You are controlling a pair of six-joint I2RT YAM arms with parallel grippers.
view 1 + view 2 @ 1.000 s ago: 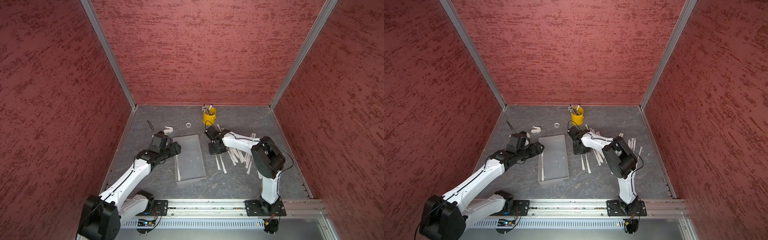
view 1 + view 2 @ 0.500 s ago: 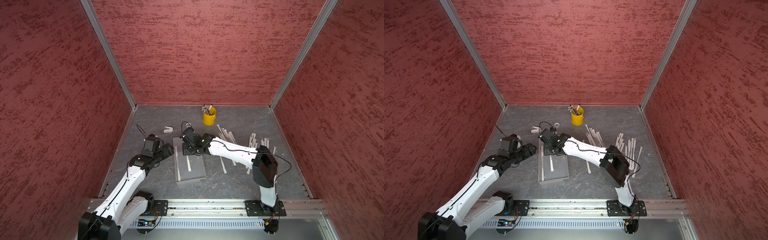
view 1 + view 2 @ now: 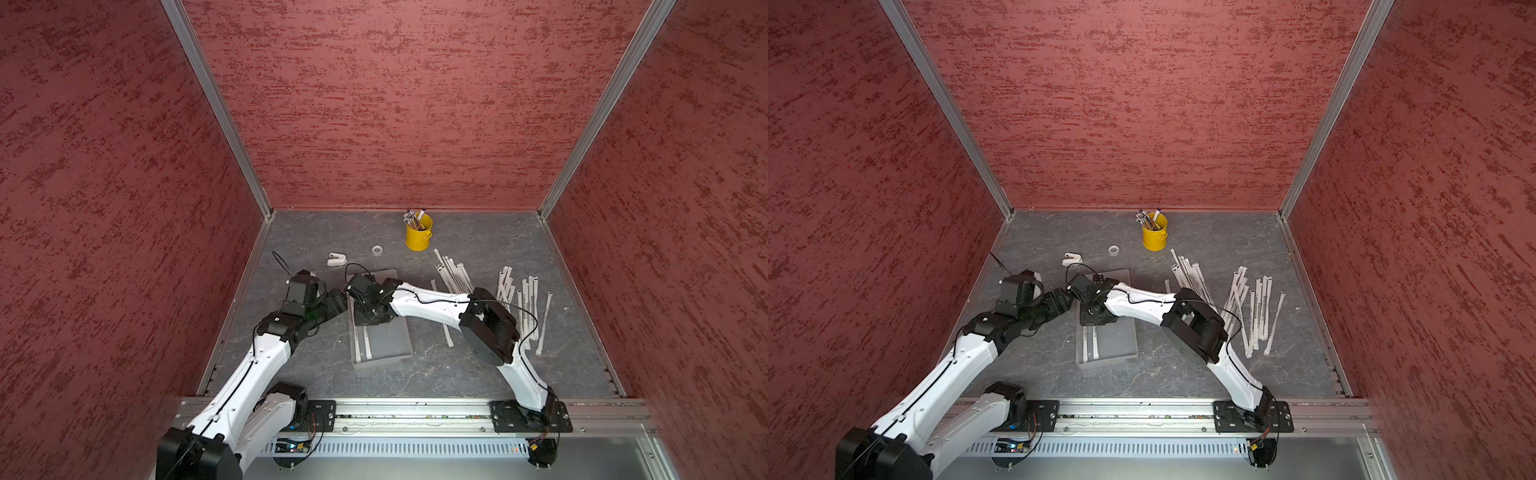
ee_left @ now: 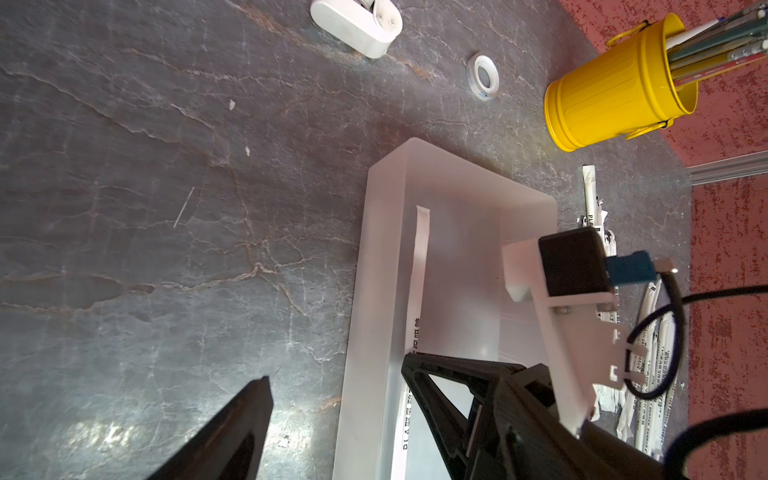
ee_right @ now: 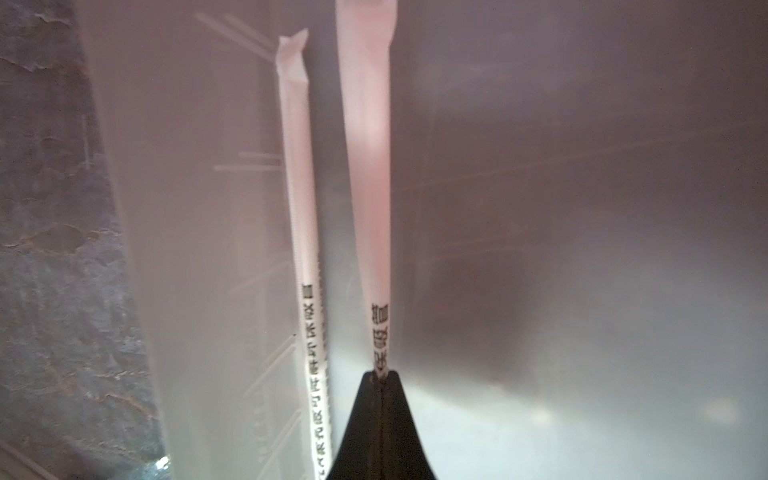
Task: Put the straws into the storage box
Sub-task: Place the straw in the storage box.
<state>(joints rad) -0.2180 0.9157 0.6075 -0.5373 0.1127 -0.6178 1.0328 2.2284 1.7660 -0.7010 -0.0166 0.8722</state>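
Our right gripper [image 5: 380,374] is clenched on one paper-wrapped straw [image 5: 365,166], which runs lengthwise over the floor of the storage box [image 5: 561,208]. Just beside it, a second straw [image 5: 297,187] lies flat in the box next to the side wall. Our left gripper [image 4: 336,368] is released and holds nothing, with one finger over the worktop [image 4: 145,208] and the other over the box. The remaining straws [image 3: 519,299] lie scattered on the worktop, right of the box and near the yellow bucket [image 3: 419,235].
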